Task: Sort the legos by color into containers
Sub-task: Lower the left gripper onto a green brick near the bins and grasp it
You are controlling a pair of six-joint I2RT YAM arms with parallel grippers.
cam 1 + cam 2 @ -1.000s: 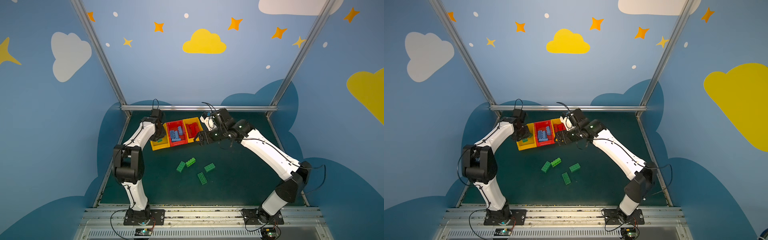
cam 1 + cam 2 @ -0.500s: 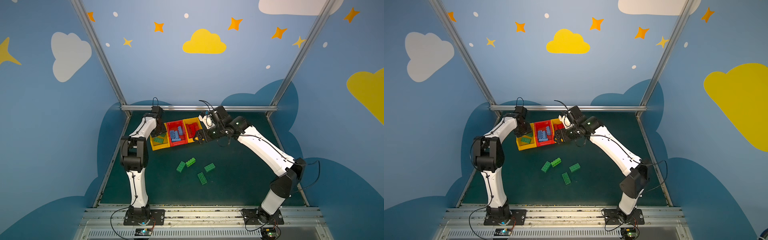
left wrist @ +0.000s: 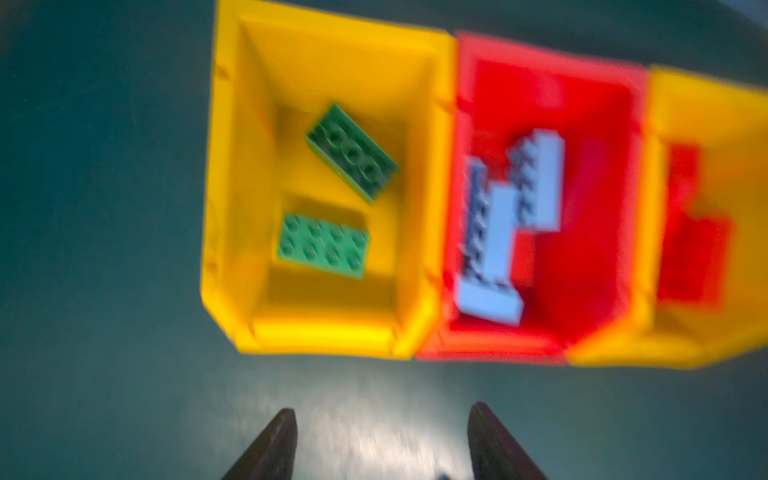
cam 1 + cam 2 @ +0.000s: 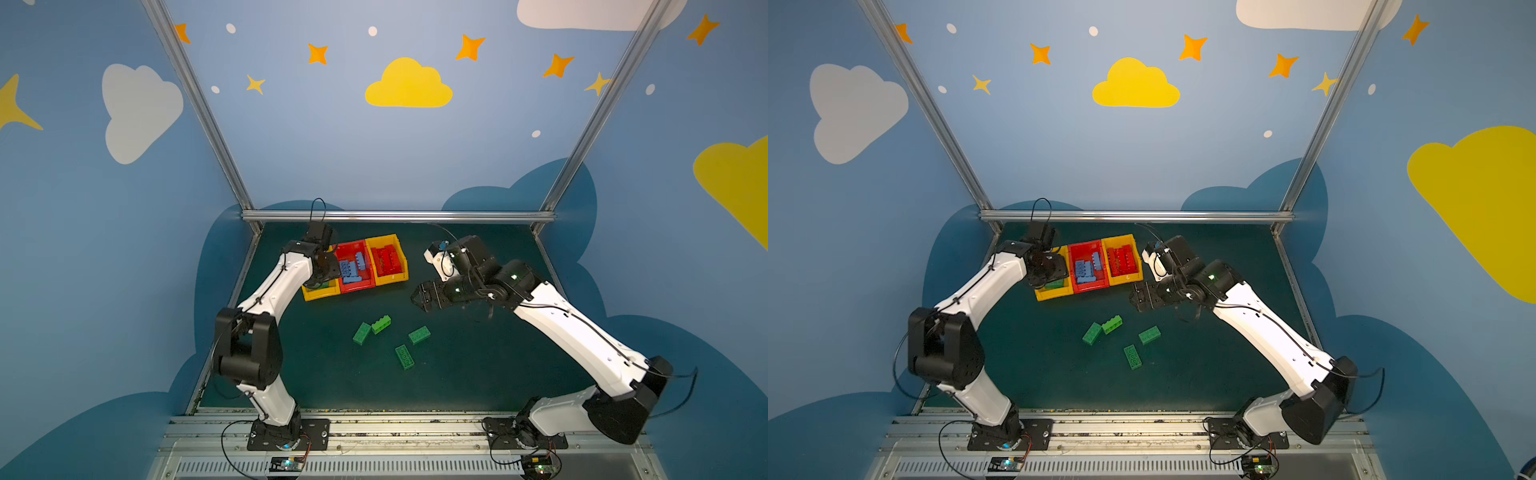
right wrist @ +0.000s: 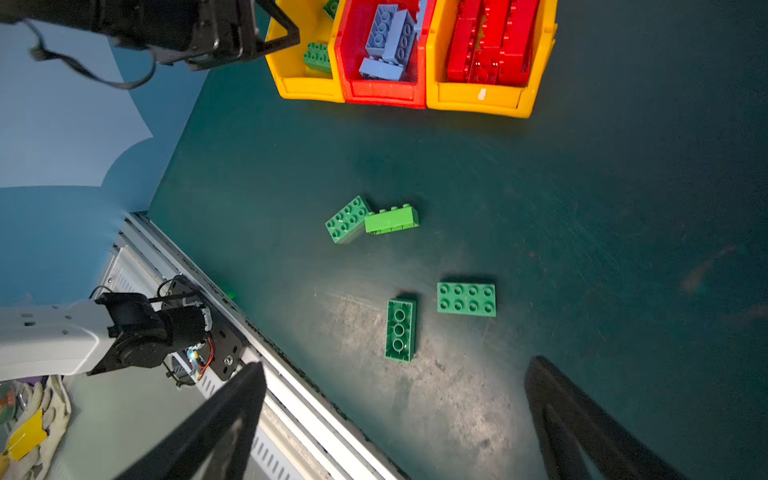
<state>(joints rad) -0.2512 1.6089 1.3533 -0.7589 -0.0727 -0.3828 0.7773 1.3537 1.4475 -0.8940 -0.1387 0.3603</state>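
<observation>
Right arm has pulled back from the bins' near corner & now hangs over open desk (image 5: 602, 187). Left jaws, pinched a sec ago, have parted above the left yellow bin (image 3: 232, 208). Left jaws are moderately apart w/ nothing between them; right jaws are wide & empty. Two green legos (image 3: 352, 153) lie loose in that bin. Light blue legos (image 5: 390, 37) sit in the red bin (image 5: 382, 89), red legos (image 5: 490, 41) in the right yellow bin (image 5: 478, 99). So you're betw. picks: the drop looks done, and blue & red look sorted. Left to do are the four loose greens (image 4: 361, 332) on the desk, well short of the bins. Two form a touching pair (image 5: 348, 219). Nearer the right arm, an underside-up brick (image 5: 400, 330) lies just beside a studs-up brick (image 5: 466, 299). Next move, I'd say: bring the right jaws down over one of those two, across its short width. The studs-up one looks the cleaner grab, but mind its close neighbor.
</observation>
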